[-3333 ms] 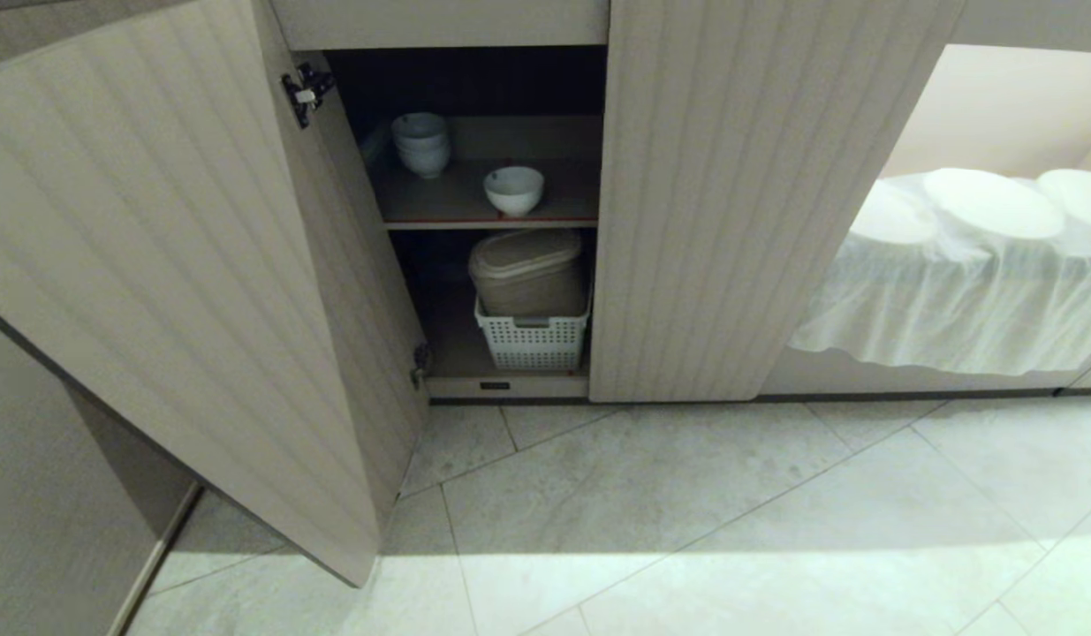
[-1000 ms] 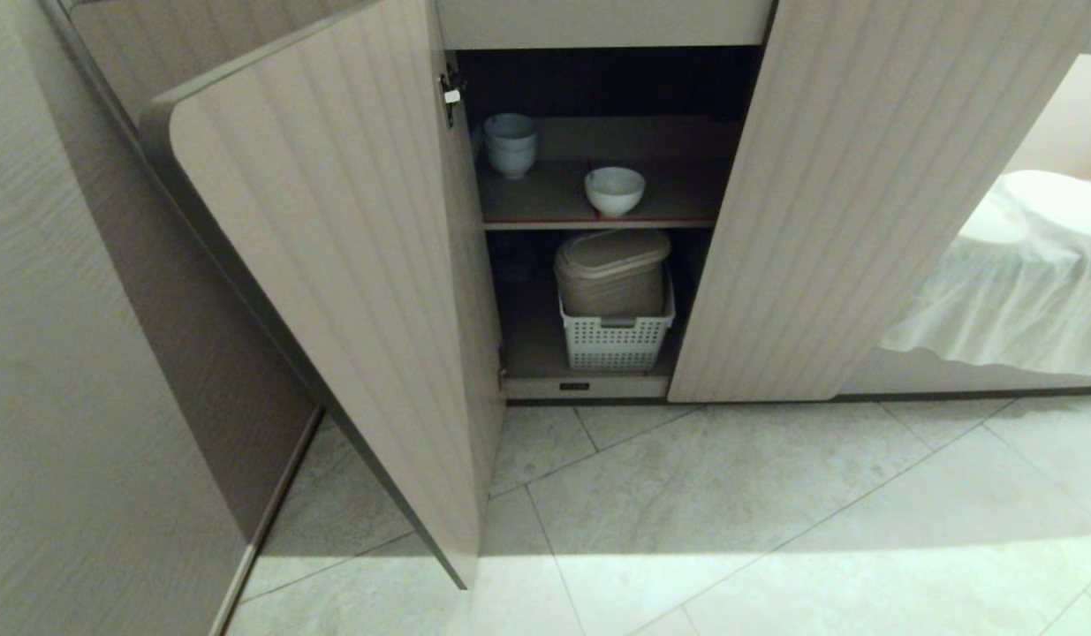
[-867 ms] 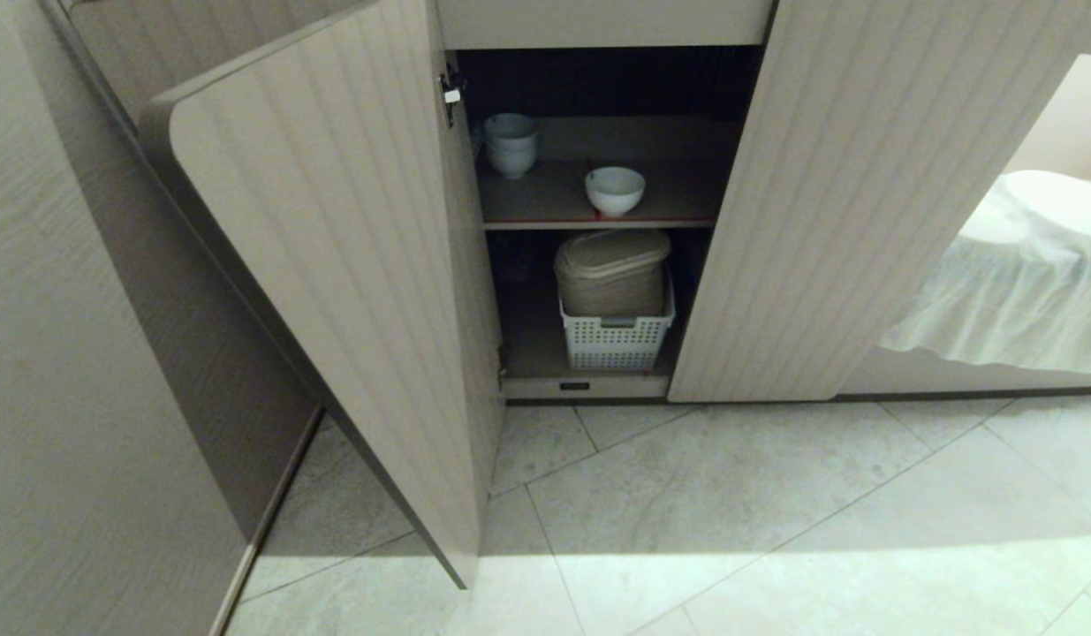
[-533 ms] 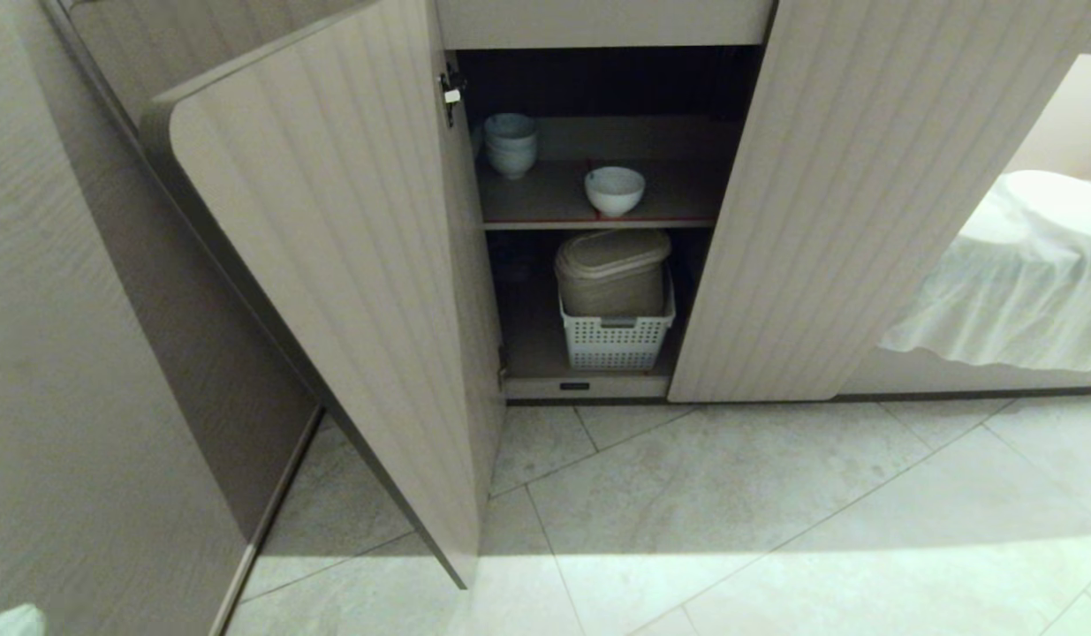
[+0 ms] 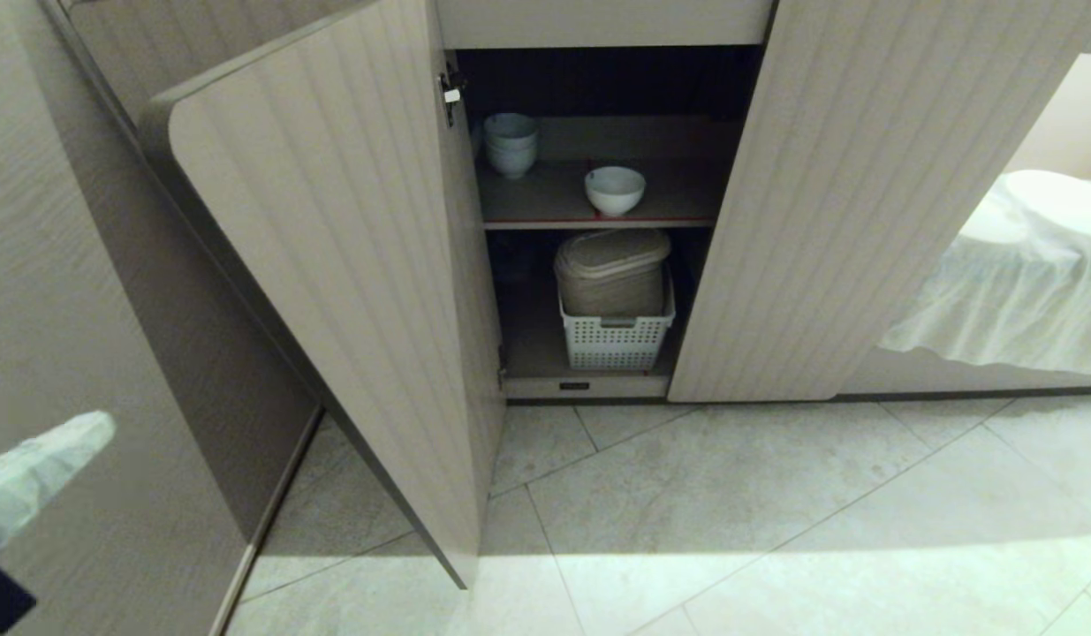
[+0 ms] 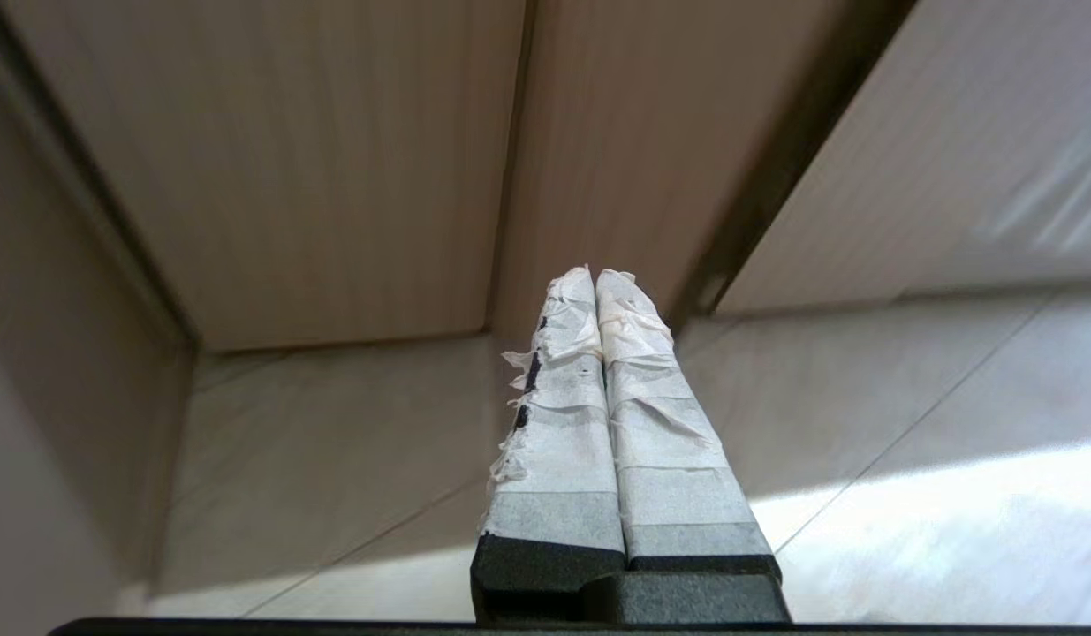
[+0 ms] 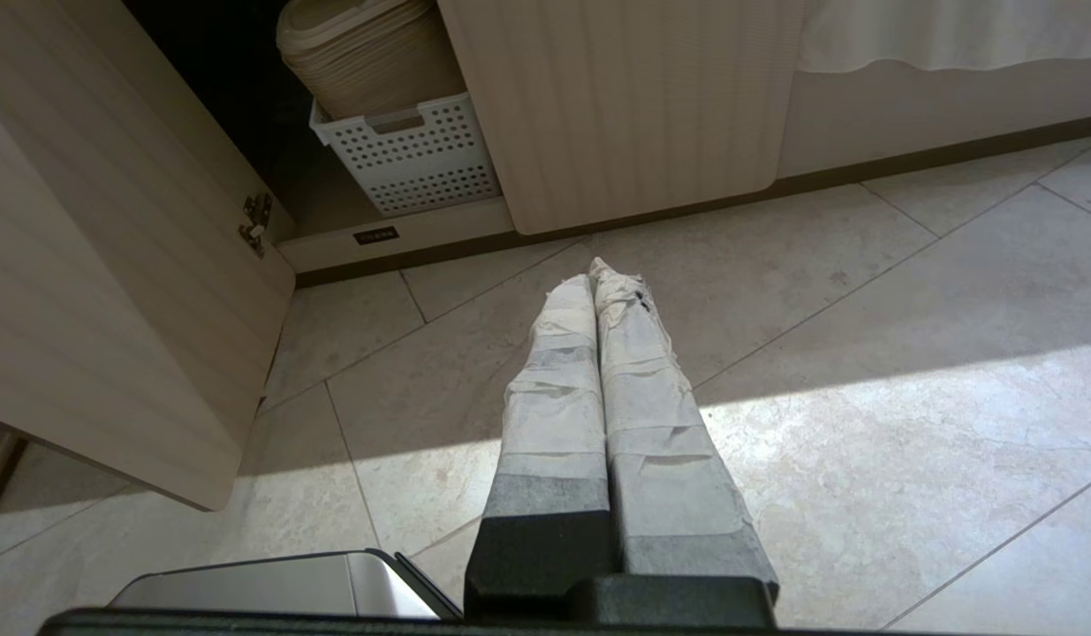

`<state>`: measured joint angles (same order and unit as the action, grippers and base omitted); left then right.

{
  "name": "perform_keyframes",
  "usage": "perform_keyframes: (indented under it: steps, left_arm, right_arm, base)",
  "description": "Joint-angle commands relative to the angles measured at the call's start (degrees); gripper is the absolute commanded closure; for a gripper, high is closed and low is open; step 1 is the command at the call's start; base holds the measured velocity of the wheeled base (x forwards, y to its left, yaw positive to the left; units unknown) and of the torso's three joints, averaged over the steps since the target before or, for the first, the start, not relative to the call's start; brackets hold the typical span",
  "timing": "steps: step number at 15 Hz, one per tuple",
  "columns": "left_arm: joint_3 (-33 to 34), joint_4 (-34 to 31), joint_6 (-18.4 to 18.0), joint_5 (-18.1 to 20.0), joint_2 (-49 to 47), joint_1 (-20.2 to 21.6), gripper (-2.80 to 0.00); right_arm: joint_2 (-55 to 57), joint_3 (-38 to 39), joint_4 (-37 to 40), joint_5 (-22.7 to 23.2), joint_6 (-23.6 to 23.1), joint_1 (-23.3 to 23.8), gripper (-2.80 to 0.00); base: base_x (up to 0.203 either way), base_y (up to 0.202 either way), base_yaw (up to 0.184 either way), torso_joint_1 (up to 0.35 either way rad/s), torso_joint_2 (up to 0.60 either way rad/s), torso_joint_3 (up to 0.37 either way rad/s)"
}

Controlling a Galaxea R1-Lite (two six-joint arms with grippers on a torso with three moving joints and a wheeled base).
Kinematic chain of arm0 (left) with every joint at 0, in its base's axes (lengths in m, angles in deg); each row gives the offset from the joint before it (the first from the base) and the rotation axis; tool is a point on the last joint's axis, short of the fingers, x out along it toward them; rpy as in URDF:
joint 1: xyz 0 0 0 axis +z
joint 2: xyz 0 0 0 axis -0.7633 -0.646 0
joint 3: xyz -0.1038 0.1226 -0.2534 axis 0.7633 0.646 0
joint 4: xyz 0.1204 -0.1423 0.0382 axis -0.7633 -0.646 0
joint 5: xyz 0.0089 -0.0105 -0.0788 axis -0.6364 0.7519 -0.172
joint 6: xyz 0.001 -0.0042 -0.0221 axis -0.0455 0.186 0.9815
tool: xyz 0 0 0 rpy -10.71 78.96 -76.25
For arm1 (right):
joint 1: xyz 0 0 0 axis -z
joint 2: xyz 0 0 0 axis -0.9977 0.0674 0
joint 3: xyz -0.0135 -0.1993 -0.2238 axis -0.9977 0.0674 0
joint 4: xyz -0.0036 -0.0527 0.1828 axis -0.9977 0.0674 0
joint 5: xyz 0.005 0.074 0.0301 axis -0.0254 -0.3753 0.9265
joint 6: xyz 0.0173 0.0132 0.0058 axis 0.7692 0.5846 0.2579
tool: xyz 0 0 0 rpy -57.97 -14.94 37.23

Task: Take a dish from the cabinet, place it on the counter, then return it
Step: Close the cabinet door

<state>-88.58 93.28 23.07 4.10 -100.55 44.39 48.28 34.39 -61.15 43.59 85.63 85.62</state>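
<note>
The dish (image 5: 614, 190), a small white bowl, stands near the front edge of the cabinet's upper shelf (image 5: 545, 212). The cabinet (image 5: 828, 203) has fluted beige doors, and its left door (image 5: 333, 291) is swung wide open. My left gripper (image 5: 99, 430) rises at the far lower left of the head view, shut and empty, well left of the open door. In the left wrist view that gripper (image 6: 595, 274) points at plain panels beside the cabinet. My right gripper (image 7: 602, 269) hangs shut and empty over the floor tiles. The counter is out of view.
A stack of white bowls (image 5: 511, 144) sits at the shelf's back left. Below, a white perforated basket (image 5: 617, 340) holds a beige lidded bin (image 5: 611, 269). The right door hangs partly across the opening. White cloth (image 5: 1013, 291) covers things at the right. A metal corner (image 7: 280, 583) shows low down.
My left gripper has come up into the head view's lower left corner, where only its tip showed just before. Over the earlier seconds the whole view shifted as the camera moved. The bowls stayed put.
</note>
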Motion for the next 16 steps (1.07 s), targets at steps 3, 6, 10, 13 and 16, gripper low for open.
perform_keyframes:
  steps: [3,6,10,13,16]
  left_arm:
    - [-4.78,8.99,10.31,4.39,-14.06,-0.77,0.00]
    - [-5.14,14.45,13.72,6.53,-18.14,-0.78,0.00]
    - [-6.96,18.33,19.75,10.90,-21.93,-0.48,0.00]
    - [-8.43,18.35,23.72,13.44,-22.70,-0.66,0.00]
    - [-9.32,18.35,26.92,15.16,-22.51,-2.23,0.00]
  right_arm:
    - [-0.02,0.01,-0.02,-0.03,0.06,-0.02,0.00]
    - [-0.02,0.01,-0.02,-0.03,0.06,-0.02,0.00]
    - [-0.02,0.01,-0.02,-0.03,0.06,-0.02,0.00]
    - [-0.02,0.01,-0.02,-0.03,0.06,-0.02,0.00]
    - [-0.02,0.01,-0.02,-0.03,0.06,-0.02,0.00]
  base:
    - [0.000,0.000,0.000,0.000,0.00,0.000]
    - [0.000,0.000,0.000,0.000,0.00,0.000]
    - [0.000,0.000,0.000,0.000,0.00,0.000]
    - [0.000,0.000,0.000,0.000,0.00,0.000]
    - [0.000,0.000,0.000,0.000,0.00,0.000]
